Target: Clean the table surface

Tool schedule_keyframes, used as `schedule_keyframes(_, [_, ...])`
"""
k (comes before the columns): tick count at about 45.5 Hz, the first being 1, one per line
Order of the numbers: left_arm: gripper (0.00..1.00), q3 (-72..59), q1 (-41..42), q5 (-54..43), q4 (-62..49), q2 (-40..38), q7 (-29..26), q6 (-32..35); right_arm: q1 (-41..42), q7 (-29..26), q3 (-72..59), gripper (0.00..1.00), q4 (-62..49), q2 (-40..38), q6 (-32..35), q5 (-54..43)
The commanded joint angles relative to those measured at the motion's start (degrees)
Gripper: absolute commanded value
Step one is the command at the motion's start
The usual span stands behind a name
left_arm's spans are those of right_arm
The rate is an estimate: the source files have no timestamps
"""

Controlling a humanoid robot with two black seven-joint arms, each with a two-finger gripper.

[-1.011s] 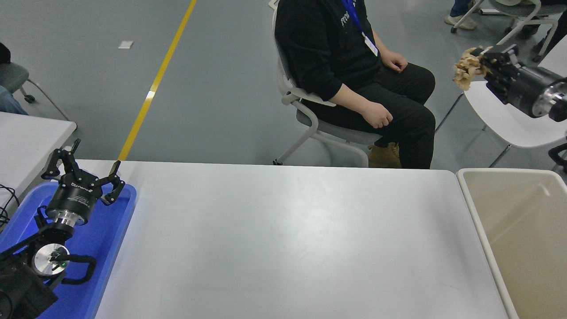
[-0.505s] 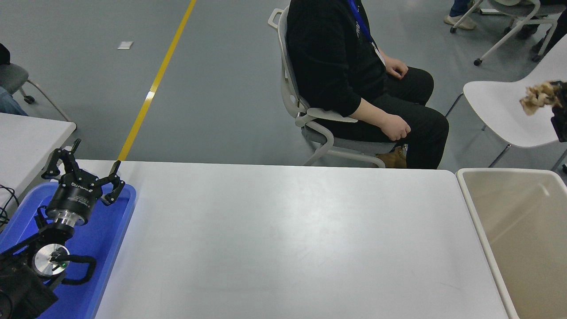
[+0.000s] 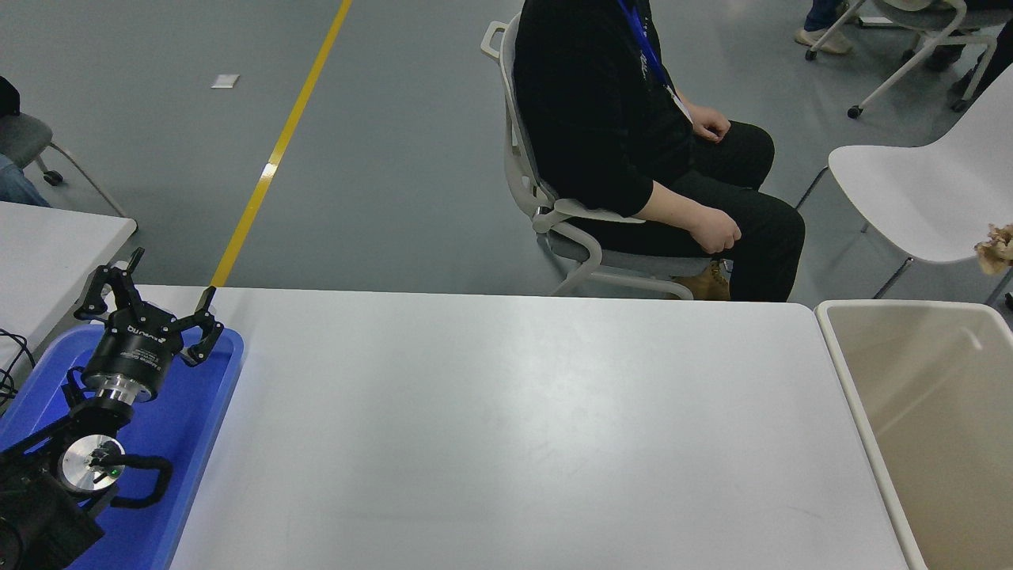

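Nearest the camera, lower left: left arm sat parked over the blue tray (image 3: 207, 431), left gripper (image 3: 150, 305) with its fingers (image 3: 207, 330) spread wide, nothing between them. Tray sat on the left end of the table surface (image 3: 506, 427), partly off the picture's left edge.

Table surface filled the middle of the view, matte white, rounded far-right corner visible. It ran from the tray on the left to the beige bin (image 3: 859, 396) on the right. Bin's rim sat just beside the table's right edge; its inside looked plain tan, contents could not be made out.

Right edge, above the bin's far corner: small tan crumpled wad (image 3: 997, 248), cut off by the frame. Right arm and its gripper were out of frame, so whatever held the wad was not visible.

Left side, past the tray: corner of a smaller white table (image 3: 55, 253), a black cable at its near edge.

Beyond the table's far edge: a person in black (image 3: 601, 119) sat on a white chair (image 3: 554, 218), turned toward the picture's right, hands on lap, blue lanyard hanging at the chest. Empty white chair (image 3: 918, 198) stood to the person's right side of the picture. Grey floor with a yellow line (image 3: 277, 146) running diagonally toward the table's far-left corner, small white scrap (image 3: 225, 80) on the floor left of the line. More chair legs and someone's shoes at the top right.
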Motion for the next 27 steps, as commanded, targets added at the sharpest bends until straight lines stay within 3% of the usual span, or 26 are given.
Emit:
schedule_keyframes(1, [1.00, 0.0, 0.0, 0.0, 0.0, 0.1, 0.0, 0.0, -3.1, -4.0, 0.0, 0.00, -0.1, 0.1, -3.6, -0.9])
schedule_keyframes(27, [1.00, 0.0, 0.1, 0.0, 0.0, 0.0, 0.0, 0.0, -11.8, -4.8, -6.0, 0.00, 0.1, 5.3, -3.9, -1.1])
